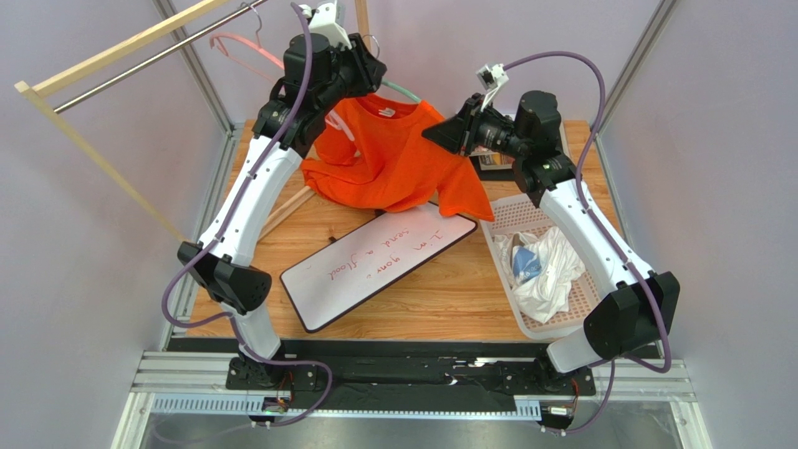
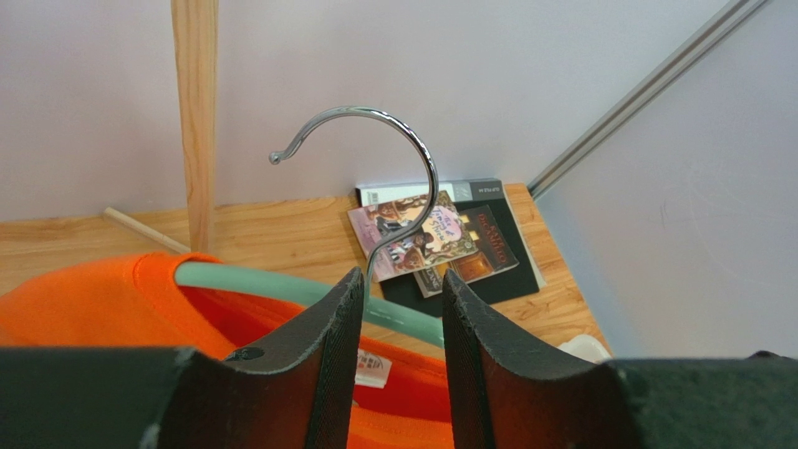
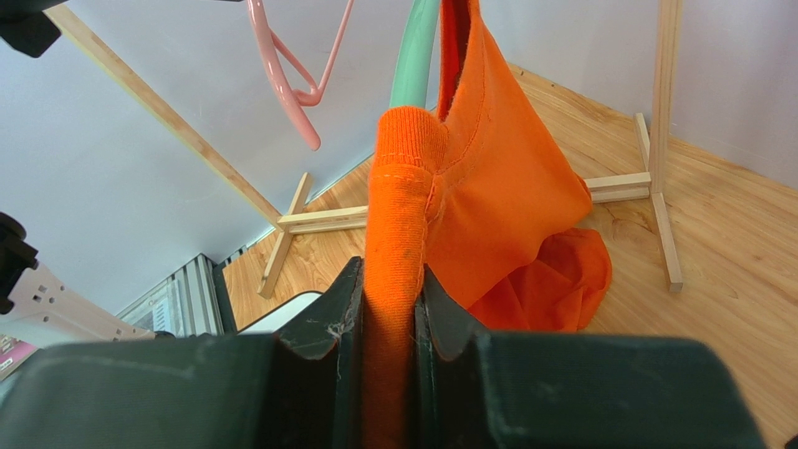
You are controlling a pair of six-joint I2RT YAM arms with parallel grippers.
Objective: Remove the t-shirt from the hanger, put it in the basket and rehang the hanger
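Note:
An orange t-shirt (image 1: 393, 164) hangs on a mint-green hanger (image 1: 405, 92) held in the air over the table, its lower part slumped on the wood. My left gripper (image 1: 372, 71) is at the hanger's neck. In the left wrist view its jaws (image 2: 403, 285) stand apart, with the green bar (image 2: 281, 285) and the foot of the chrome hook (image 2: 412, 150) just beyond the tips, gripping nothing. My right gripper (image 1: 442, 133) is shut on a thick fold of the shirt's edge (image 3: 391, 243); the shirt (image 3: 506, 187) and hanger (image 3: 417, 56) rise beyond it.
A whiteboard (image 1: 375, 262) lies in front of the shirt. A white basket (image 1: 590, 299) with pale clothes stands at the right. Books (image 2: 440, 238) lie at the back right corner. A wooden rack (image 1: 112, 56) with a pink hanger (image 3: 281, 84) stands at the back left.

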